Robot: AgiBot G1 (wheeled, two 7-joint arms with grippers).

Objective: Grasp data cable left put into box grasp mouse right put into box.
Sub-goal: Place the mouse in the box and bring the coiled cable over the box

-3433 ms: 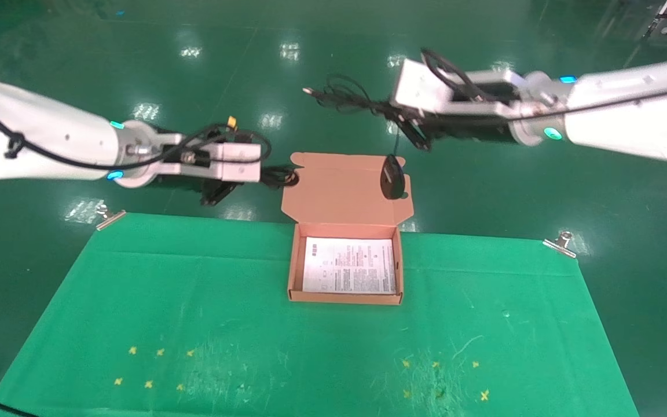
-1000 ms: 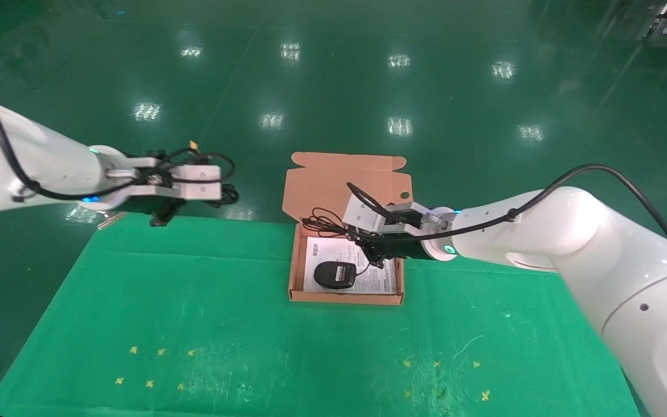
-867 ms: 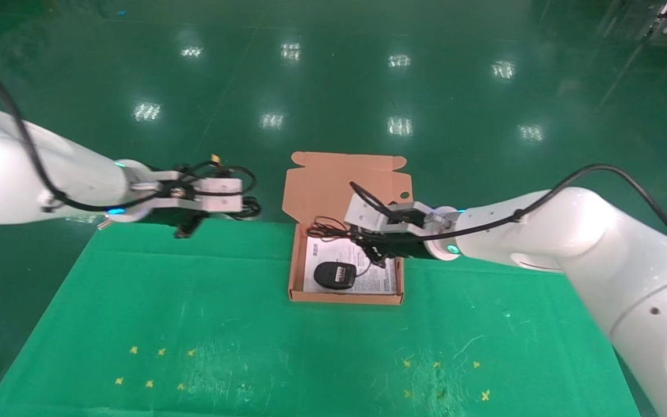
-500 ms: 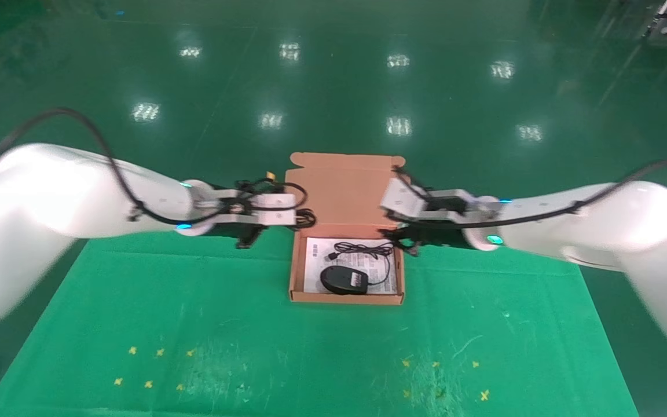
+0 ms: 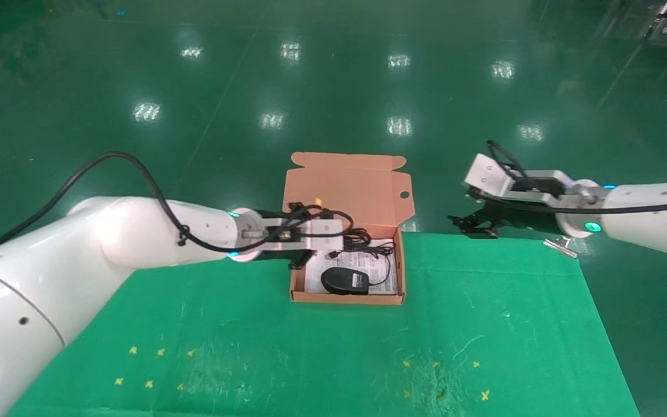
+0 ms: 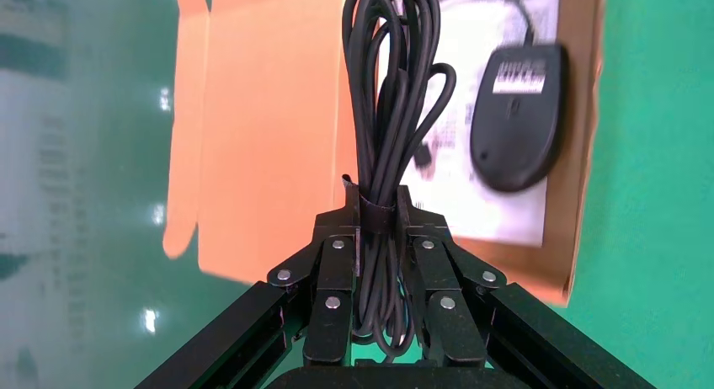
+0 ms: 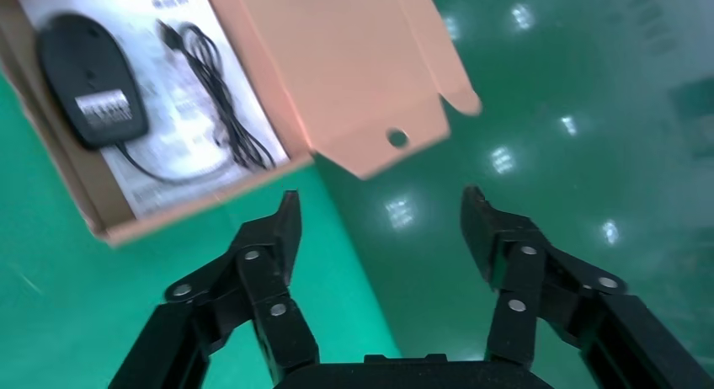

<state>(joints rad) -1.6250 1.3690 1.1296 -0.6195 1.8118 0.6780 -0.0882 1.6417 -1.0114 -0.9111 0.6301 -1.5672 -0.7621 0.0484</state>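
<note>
The data cable (image 6: 391, 86), a narrow black bundle with a strap, is held in my shut left gripper (image 6: 376, 212). In the head view that gripper (image 5: 300, 259) hovers at the far left corner of the open cardboard box (image 5: 293, 278), and the cable (image 5: 363, 236) reaches over the box's far edge. The mouse (image 5: 344, 281) lies label-up on the white sheet in the box, its thin cord (image 5: 384, 255) coiled beside it. My right gripper (image 5: 473, 223) is open and empty, off to the right of the box; its wrist view shows the mouse (image 7: 84, 82) and the lid (image 7: 337, 61).
The box stands at the far middle of a green mat (image 5: 310, 347) held by a metal clip (image 5: 559, 244) at its far right corner. Yellow cross marks (image 5: 154, 368) lie near the front. Shiny green floor lies beyond the mat.
My right gripper lowered the mouse into the box, let go of its cord, and pulled away to the right. My left arm moved right with the data cable to the box.
</note>
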